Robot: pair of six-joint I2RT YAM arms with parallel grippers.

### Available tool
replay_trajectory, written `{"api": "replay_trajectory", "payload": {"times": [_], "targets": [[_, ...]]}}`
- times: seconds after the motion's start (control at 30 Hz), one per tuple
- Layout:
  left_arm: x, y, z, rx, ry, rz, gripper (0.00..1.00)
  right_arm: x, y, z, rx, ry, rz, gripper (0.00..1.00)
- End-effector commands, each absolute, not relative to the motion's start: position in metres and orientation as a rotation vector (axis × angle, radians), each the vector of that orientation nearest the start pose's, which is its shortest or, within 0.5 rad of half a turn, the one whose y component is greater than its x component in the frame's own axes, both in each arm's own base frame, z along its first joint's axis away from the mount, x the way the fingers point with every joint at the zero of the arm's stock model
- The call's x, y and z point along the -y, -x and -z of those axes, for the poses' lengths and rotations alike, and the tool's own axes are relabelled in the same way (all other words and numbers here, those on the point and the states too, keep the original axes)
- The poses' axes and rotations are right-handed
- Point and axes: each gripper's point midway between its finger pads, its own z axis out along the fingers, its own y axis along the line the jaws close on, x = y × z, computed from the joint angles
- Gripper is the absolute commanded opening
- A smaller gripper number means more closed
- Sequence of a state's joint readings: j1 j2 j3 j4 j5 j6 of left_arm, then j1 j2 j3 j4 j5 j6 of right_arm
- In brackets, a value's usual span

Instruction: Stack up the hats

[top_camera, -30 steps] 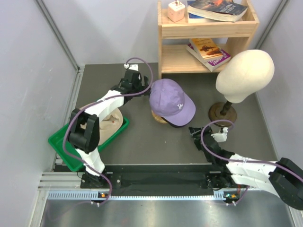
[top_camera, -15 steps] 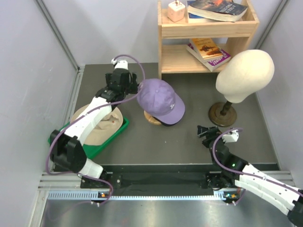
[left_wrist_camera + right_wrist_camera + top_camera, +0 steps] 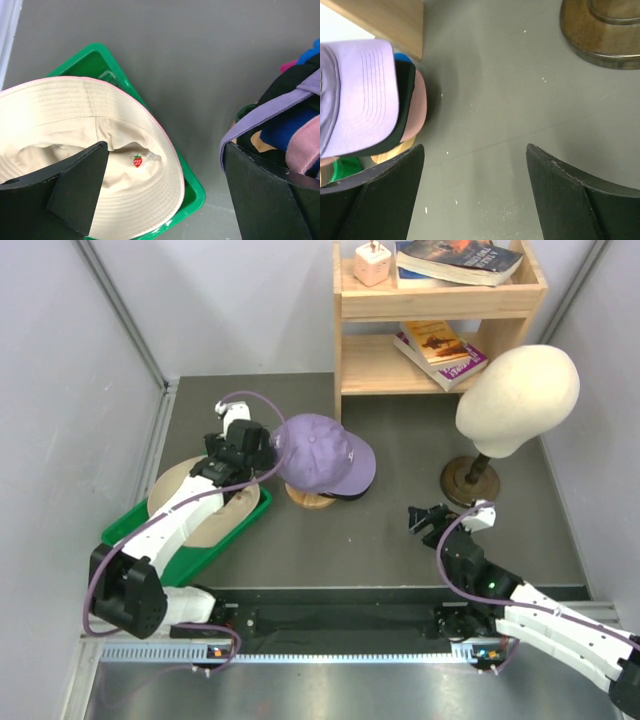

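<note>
Stacked caps [image 3: 322,452] (lavender on top) sitting on the wooden stand [image 3: 308,502], mid-table [image 3: 380,540]. Left end effector [image 3: 165,155] spread wide, empty, beside them over a cream hat [image 3: 75,115] in the green tray [image 3: 192,192]. Right end effector [image 3: 475,150] released above the table.

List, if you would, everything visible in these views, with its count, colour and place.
caps: at least four, stacked; lavender on top, black, blue and pink beneath; table centre
wooden stand: one, light wood, under the caps
bucket hat: one, cream with a pink edge and a small strawberry mark, in the tray
tray: one, green, table's near left
mannequin head: one, cream, on a dark round base, right side
shelf: one, light wood, far edge
books: several, on both shelf levels
box: one, white, top of shelf
table: one, dark grey
left gripper: open, above the tray, beside the caps
right gripper: open, over bare table
</note>
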State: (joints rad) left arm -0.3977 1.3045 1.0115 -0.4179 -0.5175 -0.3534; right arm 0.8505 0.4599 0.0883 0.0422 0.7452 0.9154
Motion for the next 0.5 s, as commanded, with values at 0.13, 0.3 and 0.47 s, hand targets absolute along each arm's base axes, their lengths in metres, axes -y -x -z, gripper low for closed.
{"api": "replay_trajectory", "payload": {"times": [0.13,0.3,0.47], "targets": [[0.075,-0.357,-0.229,-1.988,0.333,0.036,0.99,-0.137,-0.232,-0.125,-1.734,-0.447,-0.607,0.82],[0.08,-0.359,-0.228,-2.019,0.326,0.151,0.99,-0.145,-0.235,-0.127,-1.74,-0.405,-0.612,0.82],[0.081,-0.36,-0.223,-2.013,0.327,0.305,0.99,-0.155,-0.236,-0.127,-1.758,-0.371,-0.628,0.82]]}}
